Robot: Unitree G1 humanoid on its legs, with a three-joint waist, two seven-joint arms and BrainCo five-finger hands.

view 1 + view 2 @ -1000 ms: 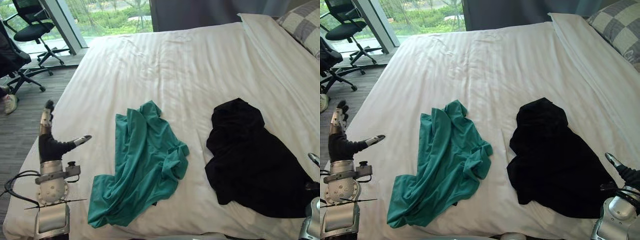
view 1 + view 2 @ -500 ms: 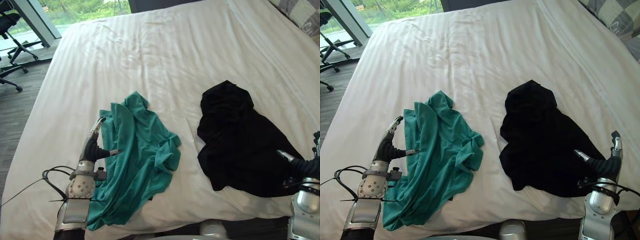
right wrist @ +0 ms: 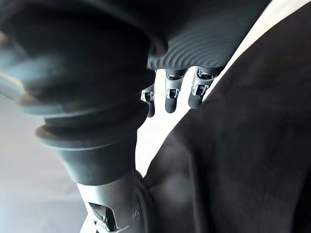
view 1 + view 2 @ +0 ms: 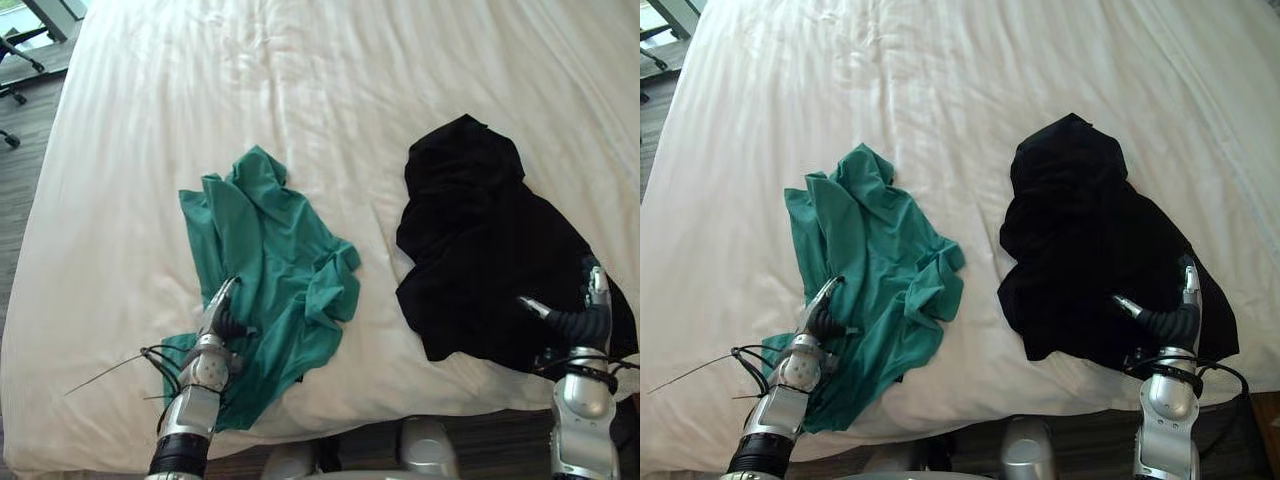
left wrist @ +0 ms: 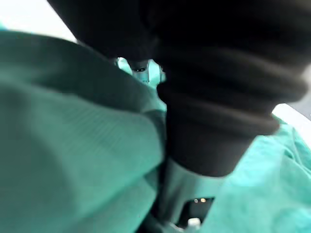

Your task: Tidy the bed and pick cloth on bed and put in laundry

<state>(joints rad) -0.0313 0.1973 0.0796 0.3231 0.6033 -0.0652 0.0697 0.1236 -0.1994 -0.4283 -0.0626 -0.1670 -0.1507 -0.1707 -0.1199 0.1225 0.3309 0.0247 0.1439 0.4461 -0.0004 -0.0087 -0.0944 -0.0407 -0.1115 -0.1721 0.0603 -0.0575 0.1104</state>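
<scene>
Touching left hand (image 4: 222,318) perhaps, rumpled teal cloth (image 4: 285,250)

R hand (image 3: 204,43), fingers (image 3: 170,103) straight, by black cloth (image 3: 243,155) on sheet (image 3: 160,132).

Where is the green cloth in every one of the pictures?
Left eye view: teal cloth left of centre on the white bed, left robot hand at its near end.
Right eye view: left of centre again.
Left wrist view: teal folds close around the robot hand.
Right wrist view: black cloth there instead.
Landmark: the black cloth, right of it in both eye views.
</scene>
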